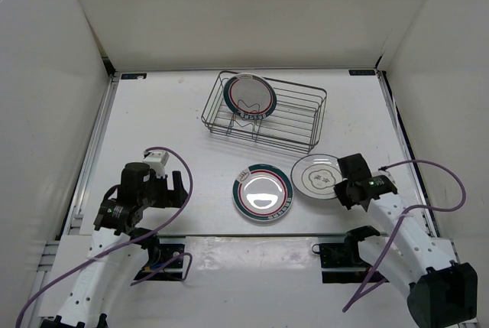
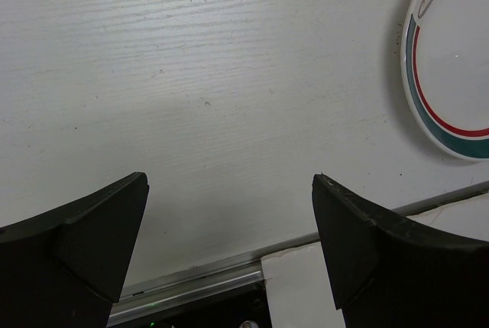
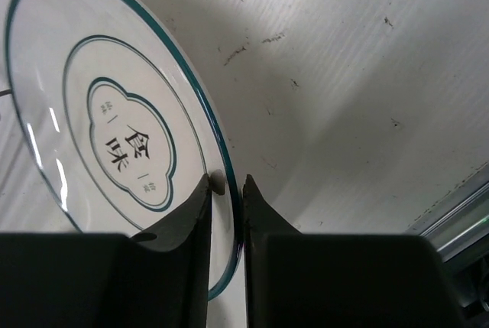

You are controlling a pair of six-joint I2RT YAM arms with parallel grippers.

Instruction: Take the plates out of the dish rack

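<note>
The wire dish rack (image 1: pixel 306 118) stands at the table's back centre. One banded-rim plate (image 1: pixel 249 95) stands upright in its left end. A second banded-rim plate (image 1: pixel 263 193) lies flat on the table in front, its edge in the left wrist view (image 2: pixel 451 60). The plain plate with the flower-like outline (image 1: pixel 315 176) lies to its right. My right gripper (image 1: pixel 350 184) is shut on that plate's right rim (image 3: pixel 114 129), one finger on each face. My left gripper (image 1: pixel 174 189) is open and empty over bare table at the left (image 2: pixel 229 190).
White walls enclose the table on the left, back and right. A metal rail (image 2: pixel 199 282) runs along the table's near edge under my left gripper. Purple cables (image 1: pixel 439 190) loop off both arms.
</note>
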